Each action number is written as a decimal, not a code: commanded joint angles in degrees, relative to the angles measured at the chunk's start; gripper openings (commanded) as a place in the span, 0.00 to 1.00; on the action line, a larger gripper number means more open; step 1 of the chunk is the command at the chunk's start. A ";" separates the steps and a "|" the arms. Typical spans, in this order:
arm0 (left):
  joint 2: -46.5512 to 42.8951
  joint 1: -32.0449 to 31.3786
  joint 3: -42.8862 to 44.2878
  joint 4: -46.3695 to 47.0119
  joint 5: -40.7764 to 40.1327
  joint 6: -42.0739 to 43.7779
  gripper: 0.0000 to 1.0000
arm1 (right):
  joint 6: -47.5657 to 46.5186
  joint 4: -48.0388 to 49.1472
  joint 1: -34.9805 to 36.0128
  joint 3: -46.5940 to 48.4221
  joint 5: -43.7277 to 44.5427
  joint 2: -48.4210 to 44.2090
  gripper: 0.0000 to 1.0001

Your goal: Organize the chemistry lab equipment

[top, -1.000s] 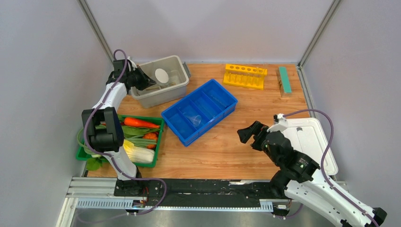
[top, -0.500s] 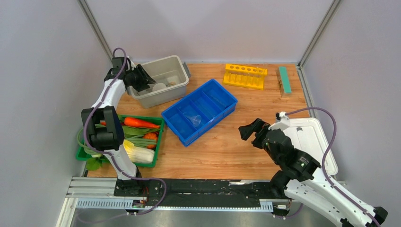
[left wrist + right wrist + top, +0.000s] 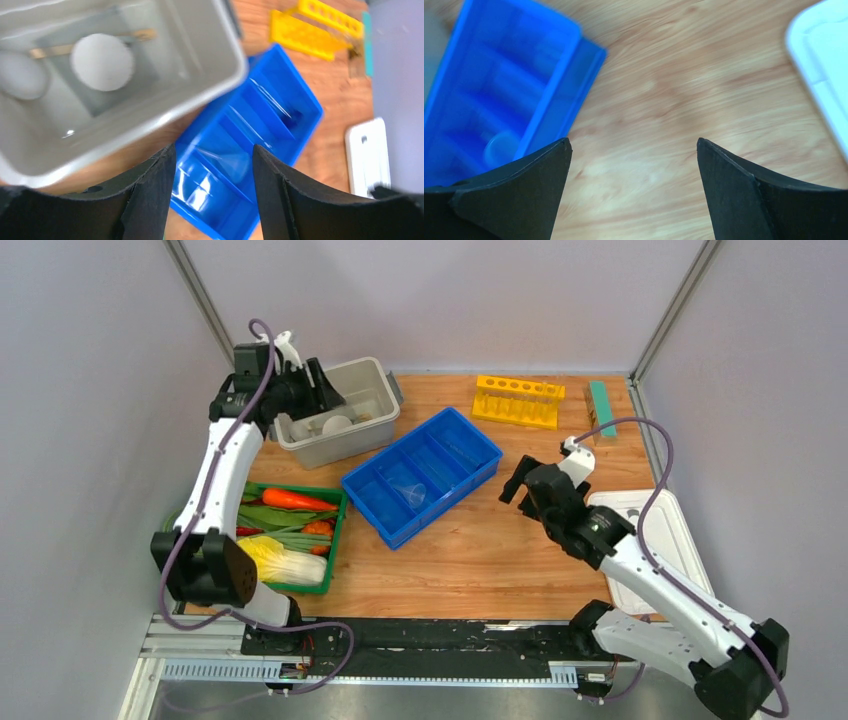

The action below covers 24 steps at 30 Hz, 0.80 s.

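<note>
A grey square mesh with a white disc point(image 3: 102, 61) lies flat inside the grey bin point(image 3: 372, 375); in the top view the white disc point(image 3: 337, 424) shows there too. Beside it in the bin lie a white rounded piece point(image 3: 19, 76) and a thin tan stick point(image 3: 55, 49). My left gripper point(image 3: 328, 398) hovers over the bin's near-left rim, open and empty point(image 3: 212, 150). A clear funnel lies in the blue divided tray point(image 3: 470, 445). My right gripper point(image 3: 512, 488) hangs open over bare wood just right of the tray point(image 3: 634, 142), with the funnel point(image 3: 499, 147) to its left.
A yellow test-tube rack point(image 3: 517, 400) and a green block point(image 3: 602, 408) stand at the back. A white lid point(image 3: 655, 535) lies at the right, partly under the right arm. A green basket of vegetables point(image 3: 338, 530) sits at the near left.
The left gripper opened and let the mesh with the white disc drop into the grey bin, then lifted. The right arm swung toward the back of the table.
</note>
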 commanded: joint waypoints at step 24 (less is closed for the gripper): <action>-28.91 -13.14 -30.48 7.33 -1.78 4.25 0.71 | -1.63 -0.66 -45.71 13.45 -15.84 33.59 0.52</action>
